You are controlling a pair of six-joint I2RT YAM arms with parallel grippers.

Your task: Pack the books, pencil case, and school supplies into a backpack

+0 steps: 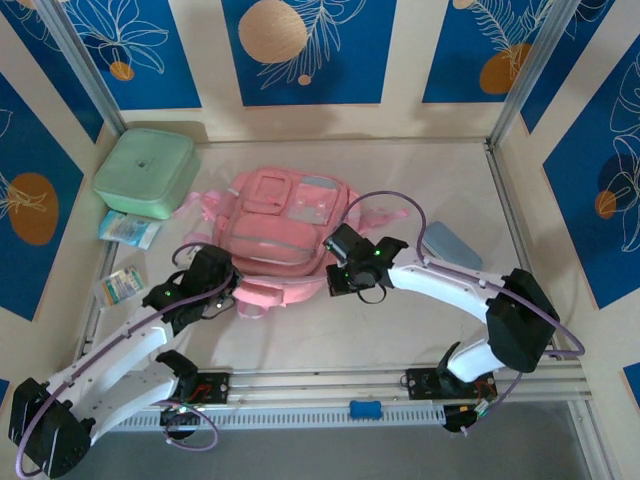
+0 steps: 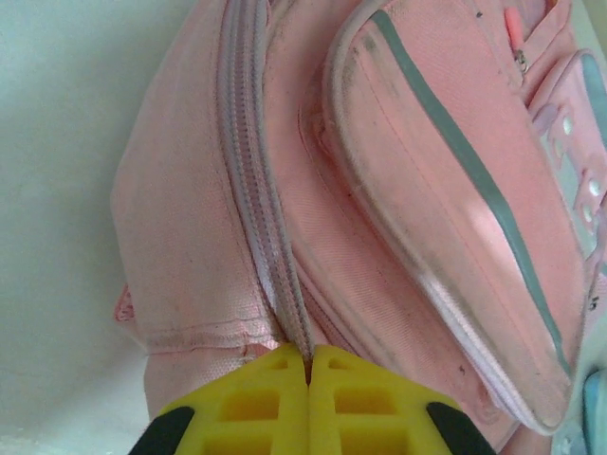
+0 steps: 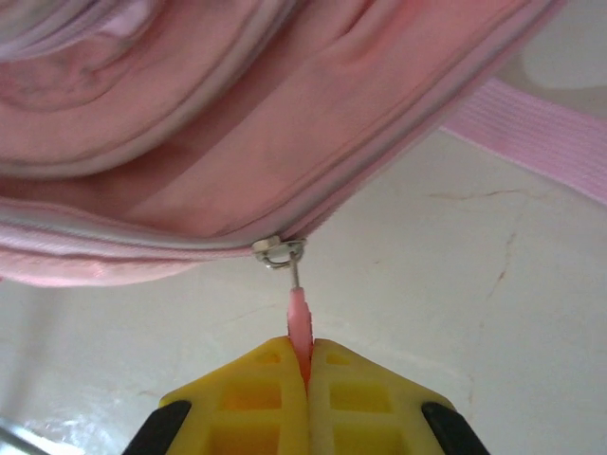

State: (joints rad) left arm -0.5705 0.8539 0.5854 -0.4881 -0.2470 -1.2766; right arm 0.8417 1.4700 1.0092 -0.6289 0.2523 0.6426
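Trouble could come first from the thin zipper pull (image 3: 299,318): the right hand (image 3: 308,355) is fully closed on only its tip, so I think a pull at a wrong angle would let it slip out. The slider (image 3: 278,252) may also jam where the seam bends. The left hand (image 2: 308,365) is closed as well, and appears to pinch the cloth at the zipper seam (image 2: 256,209). If this grip fails, the soft backpack (image 1: 275,225) would probably slide along instead of opening. The backpack lies front side up in the middle of the surface (image 1: 400,330), between both hands. No brand or writing can be read on it. The small packets (image 1: 125,255) at the left carry print, but it is too small to read.
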